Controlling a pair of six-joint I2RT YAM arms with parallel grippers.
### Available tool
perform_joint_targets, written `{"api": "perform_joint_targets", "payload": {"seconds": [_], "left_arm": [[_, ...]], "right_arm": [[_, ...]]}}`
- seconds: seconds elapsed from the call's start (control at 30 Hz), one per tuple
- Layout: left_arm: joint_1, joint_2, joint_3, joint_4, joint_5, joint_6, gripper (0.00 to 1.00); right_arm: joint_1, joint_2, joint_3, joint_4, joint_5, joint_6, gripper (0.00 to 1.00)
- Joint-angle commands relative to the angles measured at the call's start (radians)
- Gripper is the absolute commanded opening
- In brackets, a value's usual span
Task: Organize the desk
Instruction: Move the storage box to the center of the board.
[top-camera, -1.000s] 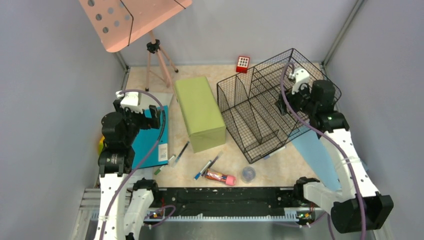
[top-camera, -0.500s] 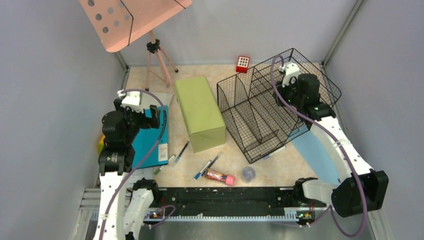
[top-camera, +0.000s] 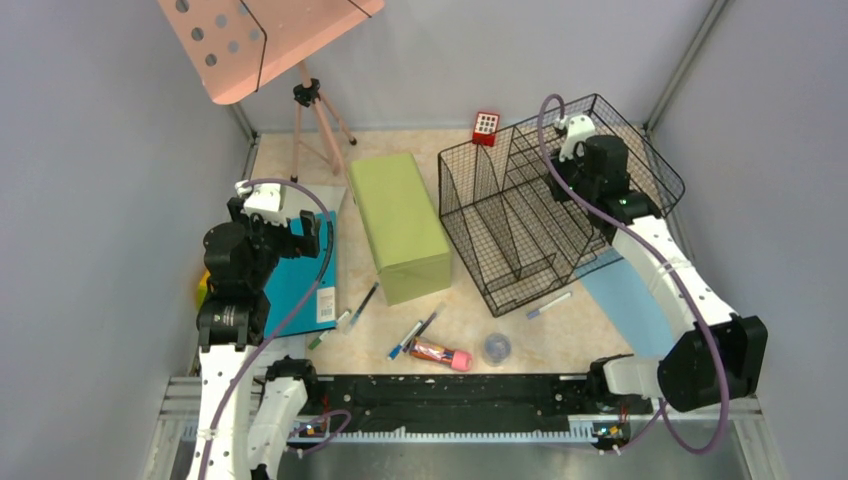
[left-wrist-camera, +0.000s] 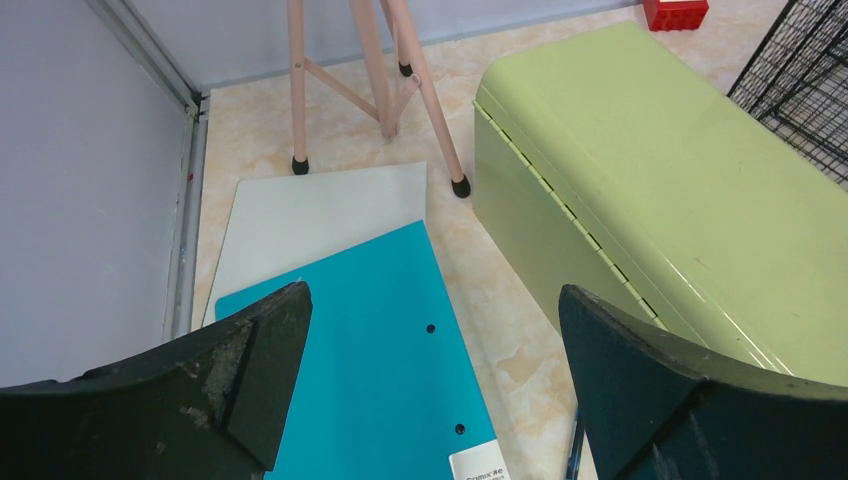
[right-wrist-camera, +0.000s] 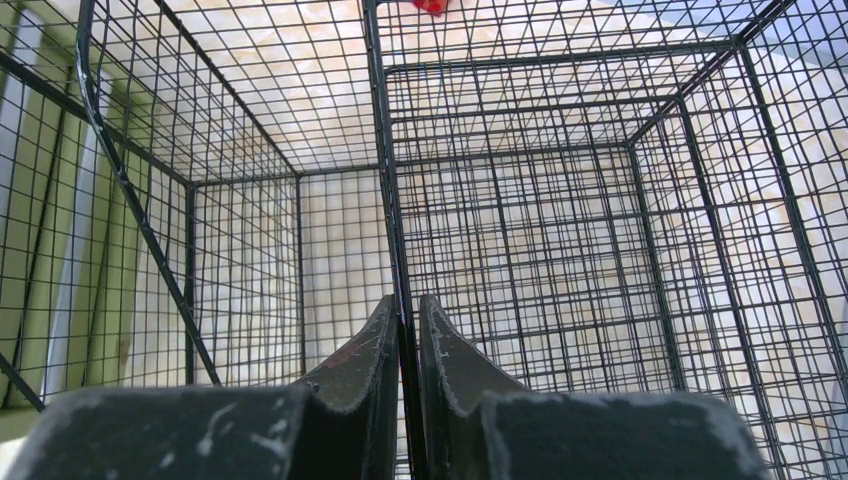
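So the tabletop (top-camera: 410, 140) is the beige marbled slab filling the whole floor of the grey booth, and it's pretty cluttered. The biggest thing on it is the pink music stand (top-camera: 260, 40), with its tripod feet parked in the far left corner, out of the way, which seems like a sensible spot.

Next is the black wire rack (top-camera: 520, 220), sitting toward the far right corner and turned at an angle to the edges. The right claw (right-wrist-camera: 408, 305) is pinched tight on one upright divider wire inside it. My guess is it grabbed a divider because that's the only thin, stiff bit it can clamp to drag or square up the whole rack.

The green box (top-camera: 398, 225) lies in the middle, long side running from far edge to near edge, just beside the rack but not touching as far as I can tell.

A teal folder (top-camera: 305, 290) lies along the left edge on top of a grey sheet (left-wrist-camera: 320, 205). The left claw (left-wrist-camera: 432, 300) hangs over it spread as wide as it goes, holding nothing, probably just waiting its turn. A pale blue folder (top-camera: 620, 300) lies by the right edge, partly under the right arm.

The small stuff is strewn along the near edge: a few pens (top-camera: 415, 335), a marker (top-camera: 549, 304) just outside the rack's near corner, a red tube (top-camera: 440, 353) and a round lid (top-camera: 497, 347). There's also a red block (top-camera: 486, 126) at the far edge. I'd bet the loose bits end up in the rack.
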Motion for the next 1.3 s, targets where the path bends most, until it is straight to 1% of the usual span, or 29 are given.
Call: {"api": "perform_joint_targets", "payload": {"seconds": [0.0, 0.13, 0.27, 0.47, 0.6, 0.83, 1.0, 1.13, 1.17, 1.2, 1.27], "left_arm": [[0.004, 0.002, 0.0, 0.038, 0.009, 0.007, 0.99], [0.005, 0.001, 0.0, 0.037, 0.013, 0.007, 0.99], [0.004, 0.0, 0.003, 0.031, 0.015, 0.006, 0.99], [0.005, -0.003, 0.003, 0.02, 0.019, 0.004, 0.99], [0.004, -0.005, 0.001, 0.017, 0.017, 0.004, 0.99], [0.005, -0.004, 0.003, 0.016, 0.023, -0.003, 0.99], [0.005, -0.006, 0.004, 0.016, 0.026, -0.008, 0.99], [0.005, -0.014, 0.004, 0.014, 0.02, -0.004, 0.99], [0.004, -0.017, 0.004, 0.014, 0.019, -0.003, 0.99], [0.005, -0.018, 0.005, 0.012, 0.018, 0.001, 0.99], [0.004, -0.023, 0.004, 0.009, 0.013, 0.011, 0.99]], "right_arm": [[-0.013, 0.038, 0.082, 0.075, 0.209, 0.046, 0.0], [-0.014, 0.087, 0.115, 0.079, 0.243, 0.072, 0.0], [-0.015, 0.132, 0.151, 0.076, 0.258, 0.132, 0.0], [-0.015, 0.149, 0.176, 0.079, 0.329, 0.197, 0.0], [-0.014, 0.145, 0.175, 0.089, 0.326, 0.237, 0.0], [-0.014, 0.213, 0.234, 0.065, 0.318, 0.26, 0.0], [-0.015, 0.275, 0.289, 0.062, 0.34, 0.249, 0.0], [-0.014, 0.293, 0.321, 0.045, 0.321, 0.249, 0.0], [-0.014, 0.293, 0.327, 0.039, 0.318, 0.249, 0.02], [-0.014, 0.291, 0.331, 0.032, 0.314, 0.245, 0.11], [-0.015, 0.278, 0.332, 0.026, 0.304, 0.228, 0.36]]}}
